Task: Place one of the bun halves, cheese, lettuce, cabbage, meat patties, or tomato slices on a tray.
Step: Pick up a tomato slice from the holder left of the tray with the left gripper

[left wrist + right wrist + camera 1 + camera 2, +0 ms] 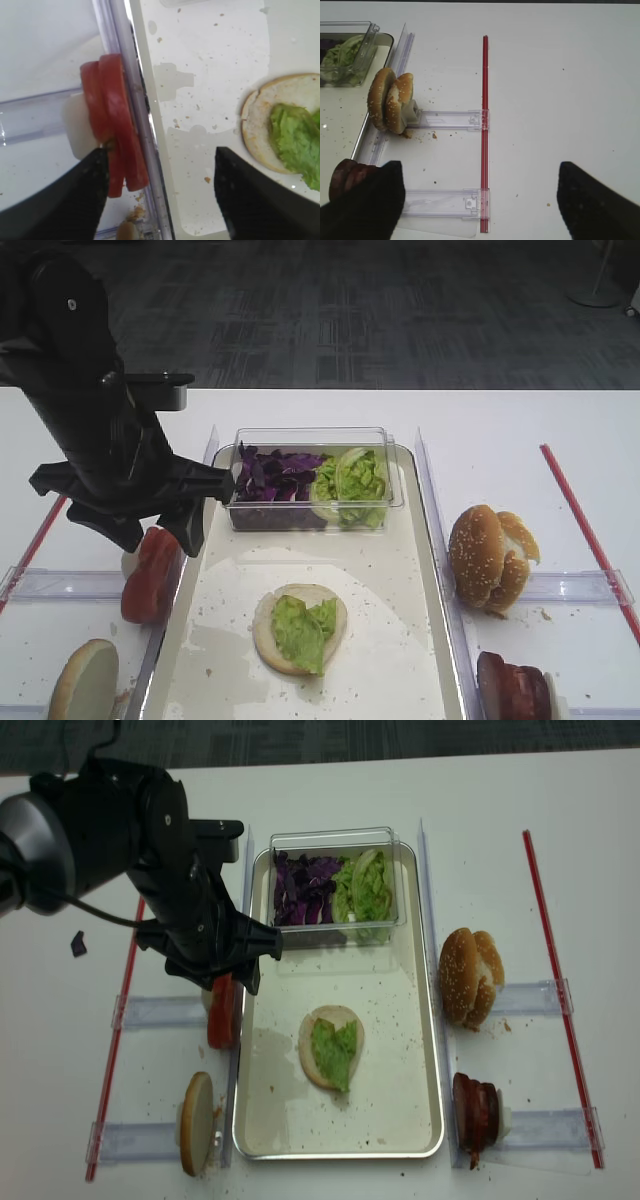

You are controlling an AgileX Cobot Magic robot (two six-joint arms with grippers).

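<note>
White tabletop (330, 780), dark grey patterned carpet behind it in the high view; two red strips run front to back, one near each side edge, and clear plastic holders lie crosswise between them and the tray. The tomato slices (112, 125) stand on edge just outside the tray's left rim, against a white block in a clear holder; in the left wrist view they sit beside the inner face of one dark finger, contact not clear. The left gripper (160, 195) hangs over them, jaws part open, one finger on the tomato side, the other over the tray floor, nothing gripped. The tray (405, 1100) lies in the middle of the table, cream floor speckled with crumbs and marked by wet patches. On its floor, a bun half (332, 1045) cut face up with a lettuce leaf (333, 1055) on top. At the tray's far end, a clear plastic box (335, 840) holding purple cabbage (305, 888) on the left and more green lettuce on the right. Left of the tray, near the front, another bun half (196, 1123) on edge. Right of the tray, two bun halves (470, 977) leaning together on a holder; nearer the front, meat patties (473, 1110) on edge. The right gripper (480, 200) shows only in its own wrist view, fingers spread wide over bare table, holding nothing.
</note>
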